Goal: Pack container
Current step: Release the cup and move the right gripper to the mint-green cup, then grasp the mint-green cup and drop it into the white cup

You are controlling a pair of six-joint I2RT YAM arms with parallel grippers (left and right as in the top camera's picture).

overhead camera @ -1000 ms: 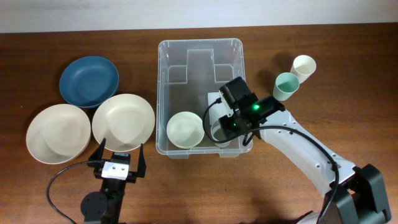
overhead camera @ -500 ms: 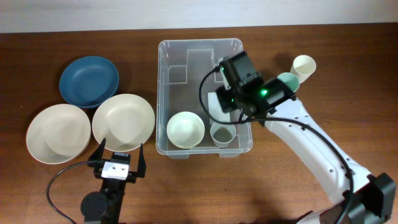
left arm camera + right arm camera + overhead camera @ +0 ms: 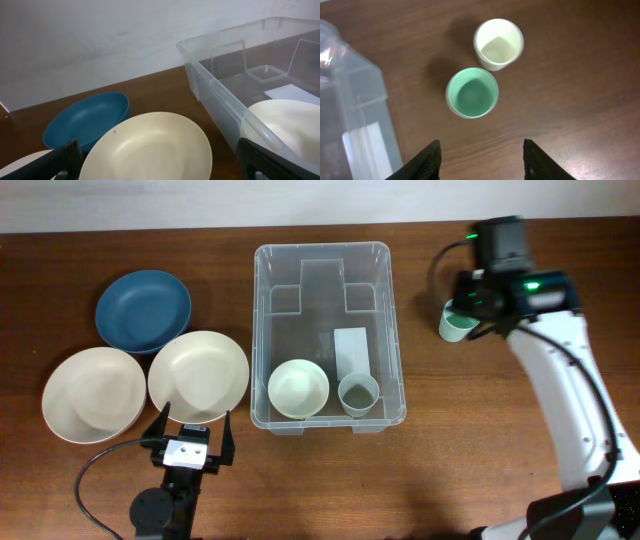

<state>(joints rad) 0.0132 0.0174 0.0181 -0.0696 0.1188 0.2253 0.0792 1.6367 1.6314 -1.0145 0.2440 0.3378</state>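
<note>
Right pincer (image 3: 481, 156) part open and empty, up over green cup (image 3: 472, 93). White cup (image 3: 498, 43) just beside green one, maybe touching. Both cups upright on brown table (image 3: 450, 460), off to right of bin (image 3: 262, 330). Clear bin in middle of table. Inside, at near end: cream bowl (image 3: 298, 387) and grey cup (image 3: 358, 393) side by side, white label (image 3: 352, 350) flat on bottom behind grey cup. Left pincer (image 3: 197, 425) wide open and empty, well above table at front, by edge of cream plate (image 3: 198, 374). Second cream plate (image 3: 93, 394) and blue plate (image 3: 143, 310) close by, left of bin.
</note>
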